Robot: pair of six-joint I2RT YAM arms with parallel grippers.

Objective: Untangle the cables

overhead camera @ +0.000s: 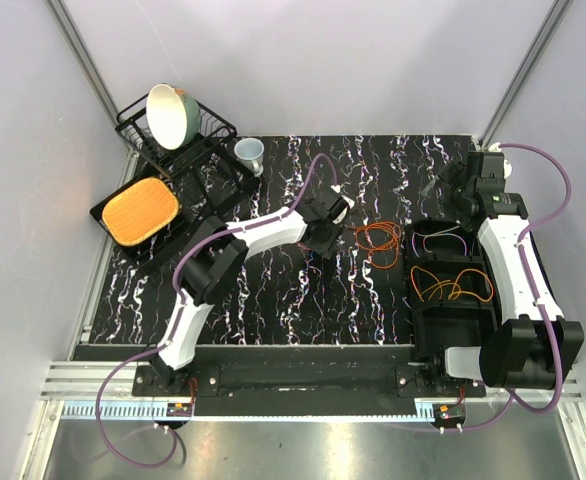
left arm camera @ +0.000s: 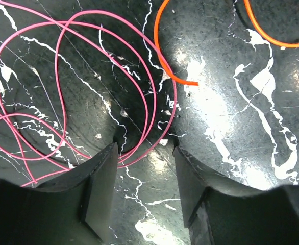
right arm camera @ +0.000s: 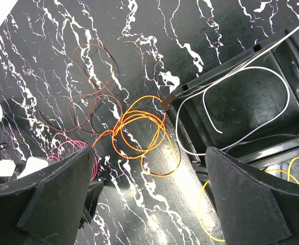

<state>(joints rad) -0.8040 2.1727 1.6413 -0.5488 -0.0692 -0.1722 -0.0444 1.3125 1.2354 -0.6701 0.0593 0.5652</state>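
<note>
A loose pile of thin cables [overhead camera: 378,240] lies on the black marbled table, just left of the black bin [overhead camera: 410,262]. In the right wrist view it shows orange loops [right arm camera: 139,127], a brown cable [right arm camera: 91,87] and pink loops [right arm camera: 68,145]. My left gripper [overhead camera: 325,235] is open and low at the pile's left edge. In its wrist view the gripper [left arm camera: 145,148] stands over the near end of the pink cable [left arm camera: 63,92], holding nothing; an orange cable end [left arm camera: 162,56] lies beyond. My right gripper [right arm camera: 149,168] is open and empty, high above the pile, near the bin's far end [overhead camera: 453,190].
The bin's far compartment holds a white cable [right arm camera: 241,102]; the middle one holds orange and yellow cables [overhead camera: 453,285]. A dish rack with a bowl [overhead camera: 170,112], a cup [overhead camera: 250,152] and a tray with an orange pad [overhead camera: 140,210] stand at the back left.
</note>
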